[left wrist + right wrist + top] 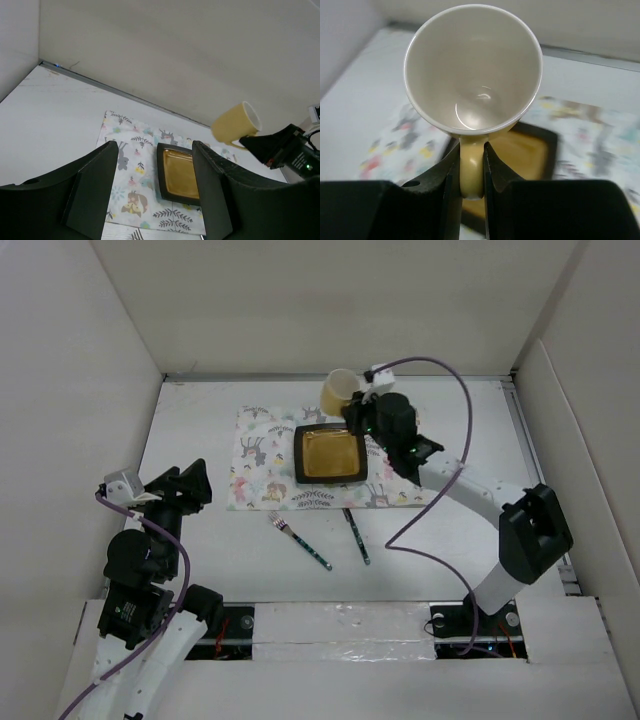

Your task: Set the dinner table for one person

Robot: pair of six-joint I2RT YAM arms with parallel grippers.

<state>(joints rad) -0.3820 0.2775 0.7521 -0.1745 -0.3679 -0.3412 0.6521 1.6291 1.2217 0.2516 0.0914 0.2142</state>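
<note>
My right gripper (pixel 357 412) is shut on the handle of a yellow mug (pixel 339 390) and holds it tilted in the air above the far edge of the placemat (pixel 262 465). The mug (pixel 472 70) is empty, white inside. A square black plate with a yellow centre (pixel 329 455) lies on the patterned placemat on the white dinner table (pixel 200 550). A fork (pixel 299 539) and a second utensil (pixel 356 535) lie on the table in front of the placemat. My left gripper (pixel 193 487) is open and empty at the left; its view shows the plate (pixel 178 172) and the mug (pixel 236 124).
White walls enclose the table on the left, back and right. The right arm's purple cable (pixel 450 485) loops over the table's right part. A taped strip (pixel 340 625) runs along the near edge between the arm bases.
</note>
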